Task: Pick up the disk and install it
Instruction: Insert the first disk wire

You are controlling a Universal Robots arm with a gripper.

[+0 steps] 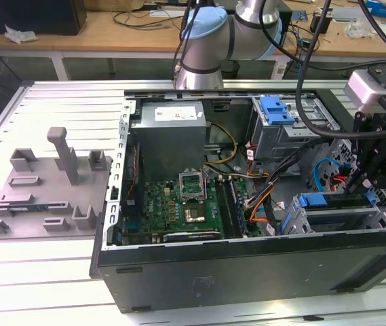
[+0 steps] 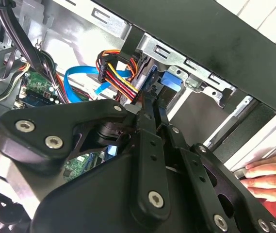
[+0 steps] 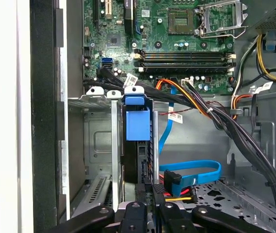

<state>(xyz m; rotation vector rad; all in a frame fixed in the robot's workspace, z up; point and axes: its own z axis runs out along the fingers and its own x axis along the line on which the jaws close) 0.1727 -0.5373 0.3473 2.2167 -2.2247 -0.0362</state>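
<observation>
Scanning the exterior view from its left, you find a grey fixture plate [image 1: 47, 193] on the tabletop [image 1: 36, 285], then the open computer case [image 1: 247, 272] with its motherboard [image 1: 179, 207]. At that view's right, the hand [image 1: 376, 173] hangs over the drive cage [image 1: 294, 221]. The disk [image 3: 138, 145] stands edge-up in that cage, blue carrier outward. The hand's fingers [image 3: 142, 191] pinch its near edge. A person's hand [image 2: 268, 174] rests on the tabletop beside the case.
</observation>
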